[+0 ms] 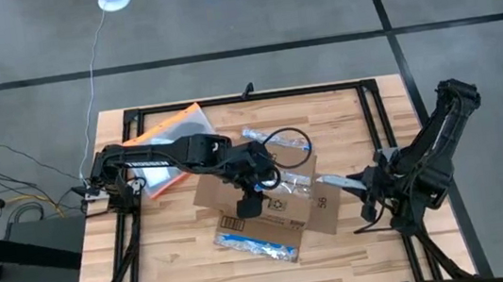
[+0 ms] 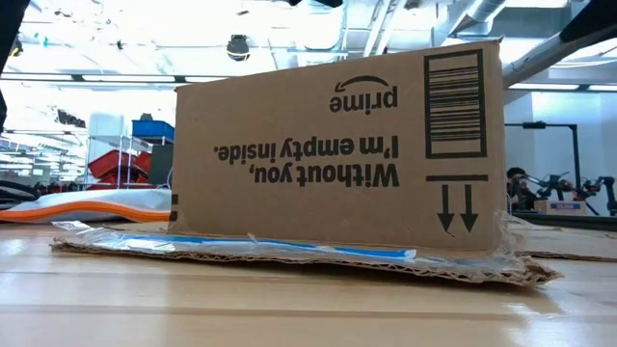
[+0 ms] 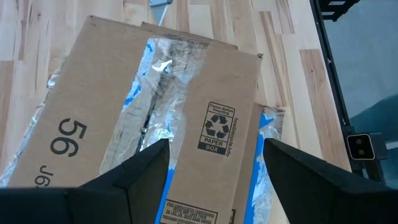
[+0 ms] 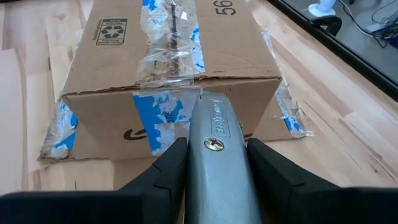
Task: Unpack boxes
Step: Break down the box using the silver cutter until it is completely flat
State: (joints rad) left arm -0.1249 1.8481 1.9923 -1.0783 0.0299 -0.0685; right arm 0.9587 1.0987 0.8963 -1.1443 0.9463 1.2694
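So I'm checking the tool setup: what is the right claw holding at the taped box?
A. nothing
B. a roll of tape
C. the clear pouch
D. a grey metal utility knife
D: in the right wrist view the right claw is shut on a grey knife with its tip at the box's blue tape.

a brown cardboard box (image 4: 168,74) is seen, crossed by blue-and-white tape (image 4: 163,115) under crinkled clear film. black marks are printed on it: a recycling symbol (image 3: 219,126), the number 56 (image 3: 64,138), a barcode (image 2: 454,103), two arrows and upside-down lettering. a plain silver-grey knife (image 4: 217,165) is shown between the dark fingers of the right gripper (image 4: 214,158). an orange-edged clear pouch (image 1: 167,136) lies on the pale striped wooden table (image 1: 369,251), which is framed in black.
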